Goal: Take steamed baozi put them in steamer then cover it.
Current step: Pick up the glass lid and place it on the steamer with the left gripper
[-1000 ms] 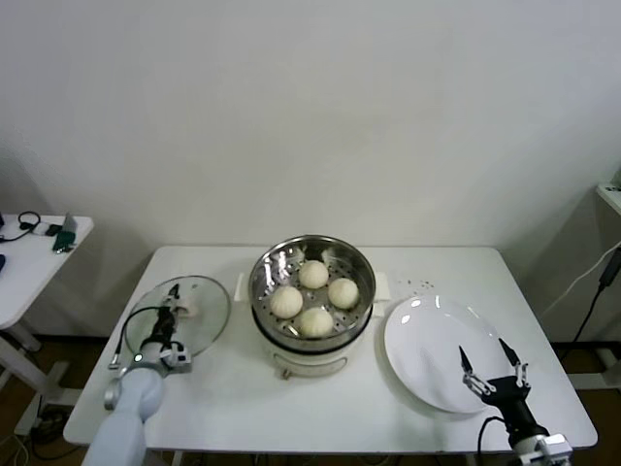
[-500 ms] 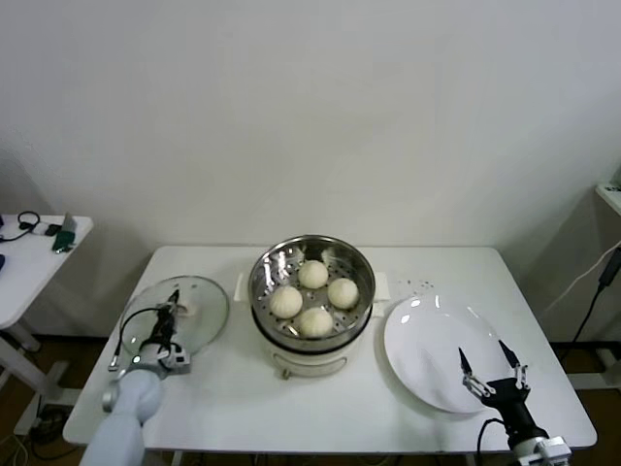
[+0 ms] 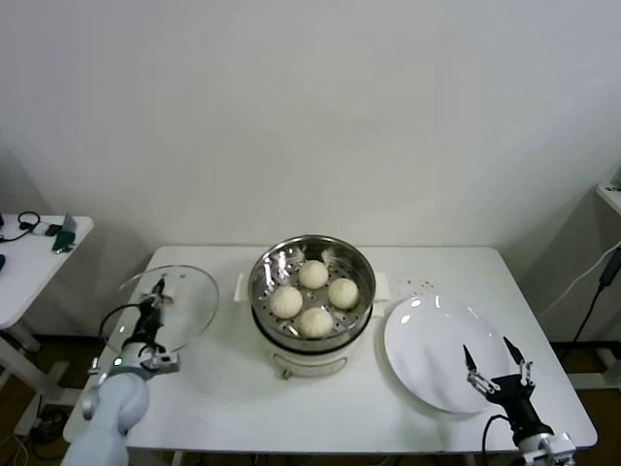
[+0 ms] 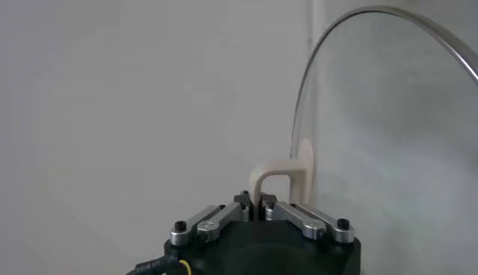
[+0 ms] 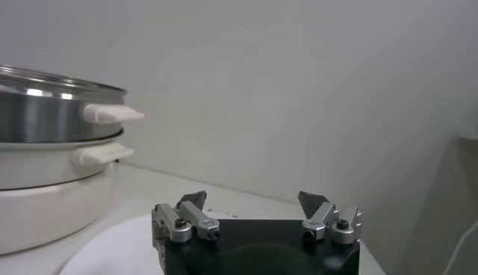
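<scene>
Glass cover now lifted off table, left gripper clamped

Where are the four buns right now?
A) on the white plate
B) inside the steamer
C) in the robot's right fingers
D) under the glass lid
B: all four buns sit on the holed tray inside the steamer, while the plate is bare and the lid is held off to the side.
</scene>
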